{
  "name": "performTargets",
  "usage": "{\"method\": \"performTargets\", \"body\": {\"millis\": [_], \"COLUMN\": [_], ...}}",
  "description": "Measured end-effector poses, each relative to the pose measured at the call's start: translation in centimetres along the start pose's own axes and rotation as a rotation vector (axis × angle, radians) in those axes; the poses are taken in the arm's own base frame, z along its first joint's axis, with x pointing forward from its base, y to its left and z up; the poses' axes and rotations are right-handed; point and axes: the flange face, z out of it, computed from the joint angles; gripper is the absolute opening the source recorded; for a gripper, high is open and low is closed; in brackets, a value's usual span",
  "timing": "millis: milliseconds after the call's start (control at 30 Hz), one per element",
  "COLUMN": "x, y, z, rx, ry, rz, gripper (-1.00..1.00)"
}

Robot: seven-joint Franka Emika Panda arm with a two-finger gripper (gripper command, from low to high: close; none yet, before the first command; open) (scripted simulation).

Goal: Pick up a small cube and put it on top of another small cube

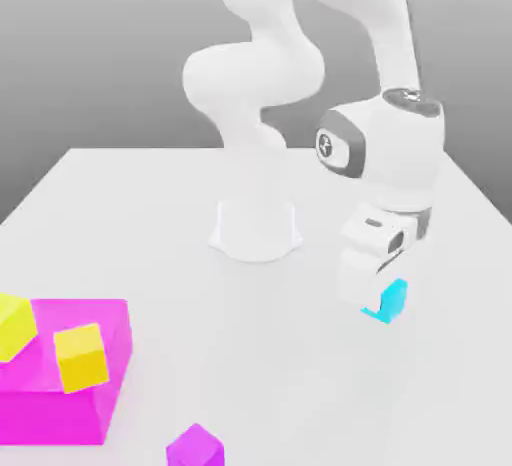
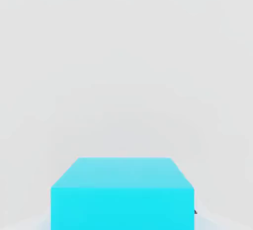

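Now jaws (image 1: 378, 304) are clamped shut on the cyan cube (image 1: 390, 299) low over the bench (image 1: 150, 214), magenta cube (image 1: 195, 446) well off toward the exterior view's left.

We saw a glossy white arm (image 1: 262, 64) of rounded tubular links, we noted a round white base (image 1: 255, 229), a grey joint cap with a small dark mark, a grey wrist ring, a boxy white gripper (image 1: 368, 289) with a dark slot.
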Motion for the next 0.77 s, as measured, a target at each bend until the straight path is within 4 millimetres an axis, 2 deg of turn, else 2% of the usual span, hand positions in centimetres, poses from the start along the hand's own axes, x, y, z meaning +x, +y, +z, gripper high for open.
{"method": "performTargets", "body": {"millis": [33, 100, 233, 367, 467, 500, 533, 633, 667, 767], "x": [2.0, 5.0, 9.5, 11.5, 11.1, 11.0, 11.1, 11.3, 11.2, 11.2], "y": [2.6, 6.0, 14.6, 24.8, 33.0, 34.2, 34.5, 34.6, 34.6, 34.6], "z": [-0.7, -2.1, -5.2, -8.8, -11.6, -11.7, -11.1, -7.6, -6.7, -6.7], "rx": [0.0, 0.001, 0.0, 0.002, 0.003, 0.004, 0.006, 0.005, 0.004, 0.004], "ry": [0.0, 0.001, 0.001, 0.0, -0.002, -0.002, -0.002, -0.002, -0.002, -0.002], "rz": [0.054, 0.097, 0.19, 0.283, 0.354, 0.358, 0.354, 0.346, 0.345, 0.345], "gripper": [-1.0, -1.0, -1.0, -1.0, -1.0, -1.0, -1.0, -1.0, 1.0, 1.0]}}
